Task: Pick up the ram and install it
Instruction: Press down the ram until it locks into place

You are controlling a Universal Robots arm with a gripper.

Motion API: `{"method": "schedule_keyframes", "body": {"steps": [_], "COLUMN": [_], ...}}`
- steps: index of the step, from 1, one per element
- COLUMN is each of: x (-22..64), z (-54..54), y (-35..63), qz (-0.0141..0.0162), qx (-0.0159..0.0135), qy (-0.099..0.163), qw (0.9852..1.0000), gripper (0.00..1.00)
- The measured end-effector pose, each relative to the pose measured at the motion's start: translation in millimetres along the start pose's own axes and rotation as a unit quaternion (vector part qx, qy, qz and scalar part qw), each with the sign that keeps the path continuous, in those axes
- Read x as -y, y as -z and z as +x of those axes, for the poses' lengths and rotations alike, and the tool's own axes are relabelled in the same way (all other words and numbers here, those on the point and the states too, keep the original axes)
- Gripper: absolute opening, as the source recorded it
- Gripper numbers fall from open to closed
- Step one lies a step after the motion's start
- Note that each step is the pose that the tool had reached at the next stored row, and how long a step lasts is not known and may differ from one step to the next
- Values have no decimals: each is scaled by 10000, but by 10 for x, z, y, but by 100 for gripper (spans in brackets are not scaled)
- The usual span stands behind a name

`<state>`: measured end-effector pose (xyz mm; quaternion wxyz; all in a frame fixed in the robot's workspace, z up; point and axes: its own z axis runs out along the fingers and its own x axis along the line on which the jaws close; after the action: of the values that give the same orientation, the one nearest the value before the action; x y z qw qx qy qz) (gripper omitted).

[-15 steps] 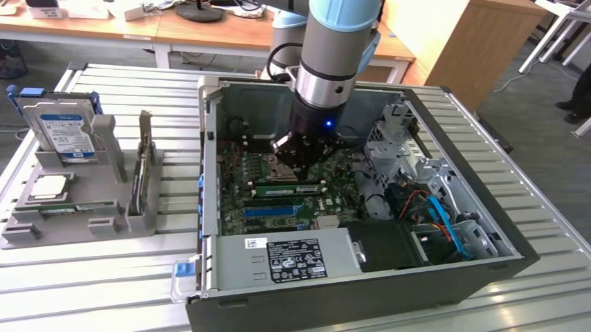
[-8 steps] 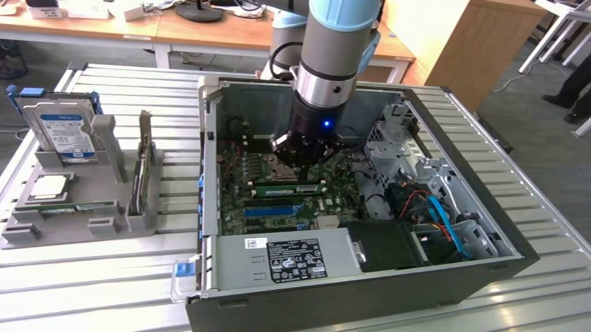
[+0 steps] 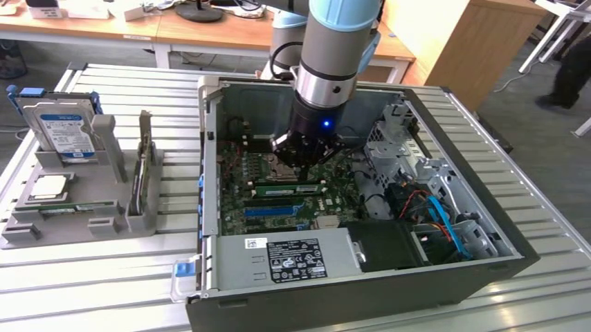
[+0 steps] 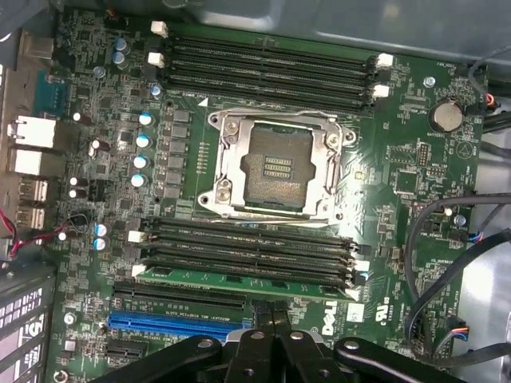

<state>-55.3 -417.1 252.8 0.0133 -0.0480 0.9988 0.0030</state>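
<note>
The ram [image 4: 239, 278] is a long green stick lying edge-up in the memory slot closest to the black expansion slot on the motherboard [image 4: 399, 159]; it also shows as a green strip, the ram [image 3: 288, 187], under the arm. My gripper [image 4: 275, 317] hangs inside the open computer case [image 3: 503, 228], just above the middle of the stick, with its black fingers [image 4: 263, 319] pressed together and nothing between them. I cannot tell whether the tips touch the stick's top edge. From outside, the gripper [image 3: 302, 166] stands upright over the board.
An empty processor socket [image 4: 275, 167] lies beside the memory slots, and a blue expansion slot [image 4: 180, 323] sits close to my fingers. Cables [image 3: 434, 207] and a power supply [image 3: 286, 259] crowd the case. A grey holder [image 3: 102, 207] outside carries a hard drive [image 3: 63, 131] and a processor chip [image 3: 51, 187].
</note>
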Motion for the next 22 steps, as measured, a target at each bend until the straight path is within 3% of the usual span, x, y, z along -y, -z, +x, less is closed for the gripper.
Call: {"method": "schedule_keyframes", "body": {"steps": [9, 16, 22], "x": [0, 0, 1], "z": [-2, -4, -9], "y": [0, 0, 0], "qz": [0, -18, -22], "qx": [-15, -94, -126], "qy": [-76, -77, -113], "qw": [10000, 9999, 9999], "gripper": [11, 11, 11]}}
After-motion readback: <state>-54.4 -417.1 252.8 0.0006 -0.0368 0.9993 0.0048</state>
